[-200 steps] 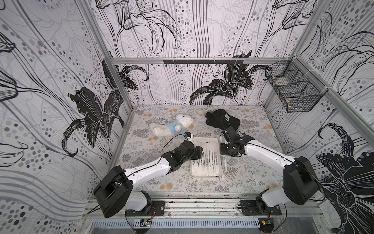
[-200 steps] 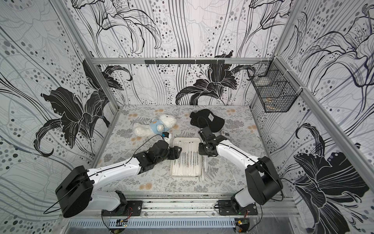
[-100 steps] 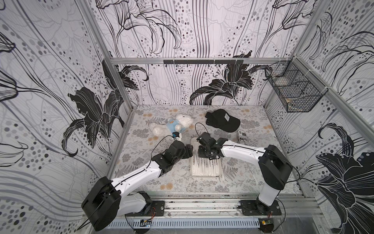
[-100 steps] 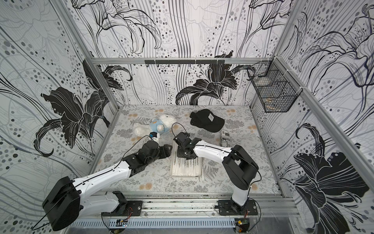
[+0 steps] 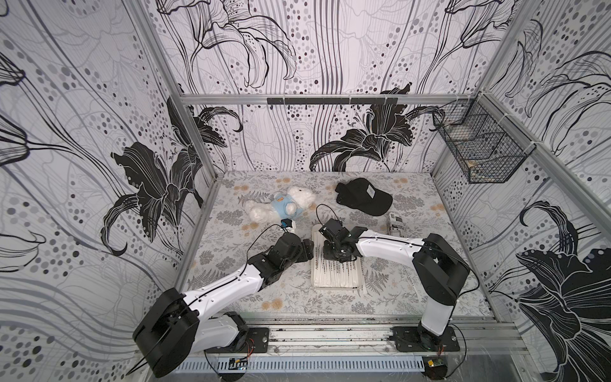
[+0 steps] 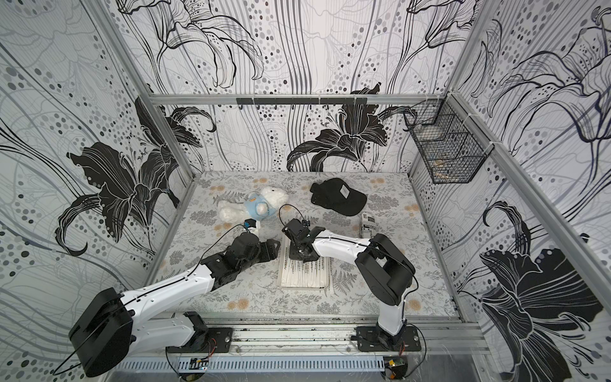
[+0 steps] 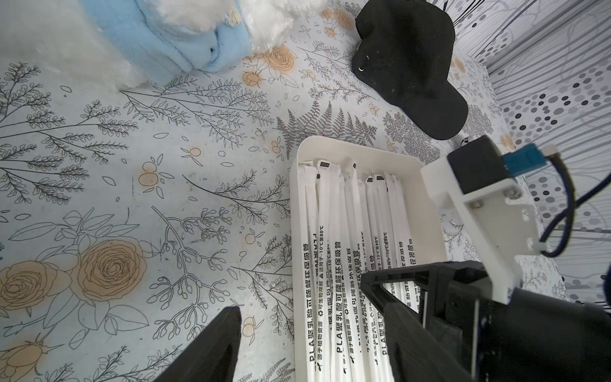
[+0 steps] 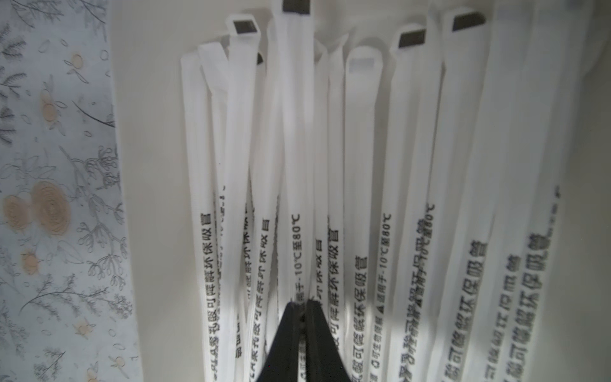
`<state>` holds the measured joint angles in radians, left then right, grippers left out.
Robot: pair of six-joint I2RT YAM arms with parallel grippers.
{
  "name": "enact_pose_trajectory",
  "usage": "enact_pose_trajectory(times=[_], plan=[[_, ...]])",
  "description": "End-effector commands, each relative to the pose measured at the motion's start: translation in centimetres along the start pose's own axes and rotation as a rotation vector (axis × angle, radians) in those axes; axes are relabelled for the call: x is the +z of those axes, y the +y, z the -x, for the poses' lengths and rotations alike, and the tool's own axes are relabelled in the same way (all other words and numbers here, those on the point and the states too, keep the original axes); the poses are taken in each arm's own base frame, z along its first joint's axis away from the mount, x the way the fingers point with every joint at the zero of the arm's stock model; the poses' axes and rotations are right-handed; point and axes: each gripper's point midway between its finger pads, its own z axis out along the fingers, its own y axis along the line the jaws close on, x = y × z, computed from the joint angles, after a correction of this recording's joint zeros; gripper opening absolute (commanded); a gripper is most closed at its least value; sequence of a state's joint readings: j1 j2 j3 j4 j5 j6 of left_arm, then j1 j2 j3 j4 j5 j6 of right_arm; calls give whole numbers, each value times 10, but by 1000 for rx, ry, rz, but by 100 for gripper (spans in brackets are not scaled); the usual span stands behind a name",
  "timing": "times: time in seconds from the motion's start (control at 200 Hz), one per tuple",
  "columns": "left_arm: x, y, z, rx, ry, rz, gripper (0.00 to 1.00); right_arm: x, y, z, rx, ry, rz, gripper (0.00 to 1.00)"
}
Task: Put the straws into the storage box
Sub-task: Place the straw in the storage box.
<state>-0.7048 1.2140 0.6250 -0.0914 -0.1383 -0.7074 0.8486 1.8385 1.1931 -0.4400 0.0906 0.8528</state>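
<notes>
My right pincer (image 8: 301,309) stood tips-down in the storage box (image 7: 429,215), its two black fingers set almost together among the straws (image 7: 334,231). Whether a wrapper was nipped between them I could not tell. My left pincer (image 5: 305,248) gaped wide and held nothing. It hung at the box's left rim, one finger over the bare bench (image 5: 264,297) and the other over the straws.

The straws lay side by side along the box and filled most of it. Their printed wrappers overlapped, and their black-marked ends lay near the far wall. One loose straw (image 6: 329,292) lay on the bench just beside the box's right front corner. The box itself sat near the middle of the bench.

Beyond it lay a white plush bear in a blue top (image 5: 281,206) and, to its right, a black cap (image 5: 360,198), with a short printed packet (image 5: 395,225) off to the right. A black wire basket (image 5: 486,155) hung on the right wall.
</notes>
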Motion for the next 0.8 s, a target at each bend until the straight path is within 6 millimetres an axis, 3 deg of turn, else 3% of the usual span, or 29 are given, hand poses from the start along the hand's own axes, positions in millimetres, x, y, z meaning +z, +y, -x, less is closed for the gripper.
enact_pose_trajectory(times=[0.0, 0.15, 0.34, 0.461, 0.626, 0.796], plan=[[0, -2, 6, -17, -27, -21, 73, 3, -4, -4, 8, 14, -16, 12], [0, -4, 8, -15, -30, -24, 73, -7, -1, 1, -9, -3, -5, 18], [-1, -12, 13, 36, -32, -39, 73, -41, -12, 9, -53, -46, -41, 21], [-4, -30, 14, 102, -28, -87, 73, -66, -51, 7, -38, -63, -80, 21], [1, -71, -1, 165, 5, -183, 73, -75, -111, -9, 0, -6, -83, 21], [11, -102, -18, 123, 46, -273, 73, -68, -129, -27, -22, 48, -66, 23]])
